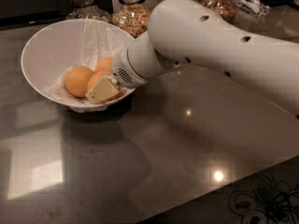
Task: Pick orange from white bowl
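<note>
White bowl (pixel 51 45) sits far left on a glossy dark countertop (pixel 163 153) with three oranges bunched in the bottom. The gripper (pixel 103 88) comes in from the right and is down inside the bowl, cream tip right up against the middle orange (pixel 95 78), which sits right of the left orange (pixel 76 80) and in front of the far orange (pixel 105 63). Honestly can't tell if it's got a hold or not. Glass jars (pixel 133 15) of grains stand just behind the bowl.

One end effector (pixel 103 89) in one white bowl (pixel 51 50), three oranges (pixel 77 80), four jars (pixel 132 14).
</note>
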Tool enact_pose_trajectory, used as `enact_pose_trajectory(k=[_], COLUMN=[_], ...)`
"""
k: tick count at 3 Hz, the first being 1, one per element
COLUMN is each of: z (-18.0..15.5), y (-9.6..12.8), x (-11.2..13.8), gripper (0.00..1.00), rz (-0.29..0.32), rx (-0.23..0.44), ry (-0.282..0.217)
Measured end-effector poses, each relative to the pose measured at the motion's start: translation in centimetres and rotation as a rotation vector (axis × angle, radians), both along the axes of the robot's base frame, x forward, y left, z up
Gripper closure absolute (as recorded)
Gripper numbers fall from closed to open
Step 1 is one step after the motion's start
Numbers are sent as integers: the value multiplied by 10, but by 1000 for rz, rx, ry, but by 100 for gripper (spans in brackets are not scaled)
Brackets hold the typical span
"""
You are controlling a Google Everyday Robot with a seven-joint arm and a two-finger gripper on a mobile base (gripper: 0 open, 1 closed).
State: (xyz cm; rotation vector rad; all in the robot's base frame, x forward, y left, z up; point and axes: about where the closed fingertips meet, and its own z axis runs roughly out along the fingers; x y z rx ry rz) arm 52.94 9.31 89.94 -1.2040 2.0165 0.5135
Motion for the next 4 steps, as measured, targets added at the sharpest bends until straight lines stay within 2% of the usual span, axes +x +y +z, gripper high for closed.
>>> enact_pose_trajectory(k=[2, 3, 4], z=[-21, -40, -42], y=[10, 14, 15], x=[17, 24, 25], gripper=[32, 31, 34], rz=[-33, -53, -54], rx=[-48, -79, -84], ry=[35, 74, 82])
